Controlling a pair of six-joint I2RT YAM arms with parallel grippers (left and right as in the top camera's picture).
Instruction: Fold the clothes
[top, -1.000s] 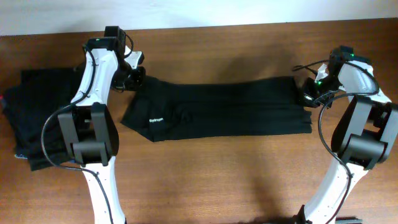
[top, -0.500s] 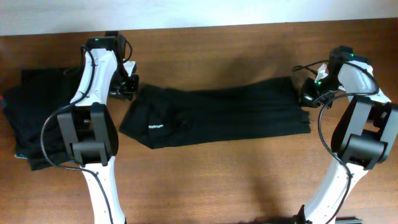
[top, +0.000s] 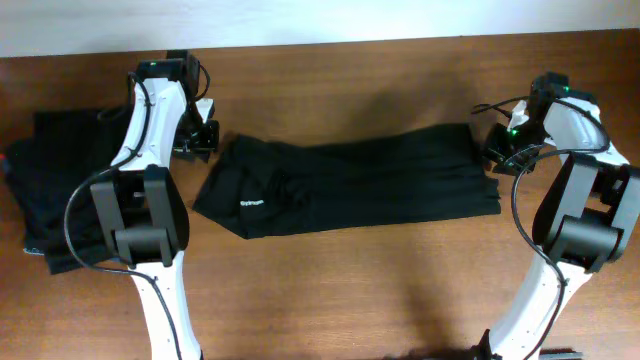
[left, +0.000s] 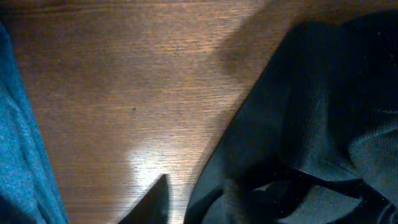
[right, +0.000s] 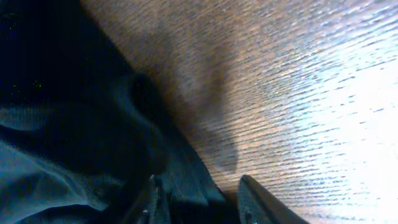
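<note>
One of the clothes, a long folded black garment (top: 350, 185) with a small white logo (top: 250, 203), lies flat across the middle of the table. My left gripper (top: 203, 140) hovers at its upper left corner. In the left wrist view this gripper (left: 199, 208) is open, with the fabric's edge (left: 298, 124) under the gap. My right gripper (top: 497, 150) sits over the garment's right end. It is open too (right: 202, 202), with dark cloth (right: 74, 124) lying loose between the fingers. More clothes form a dark stack (top: 60, 190) at the far left.
A teal-blue cloth edge (left: 18, 155) shows at the left of the left wrist view. Bare brown wooden table (top: 350, 290) surrounds the garment. A pale wall runs along the table's far edge (top: 330, 42).
Both grippers have opened and let go of the garment's ends. The left gripper moved slightly left, and the garment's left end settled flat on the table.
</note>
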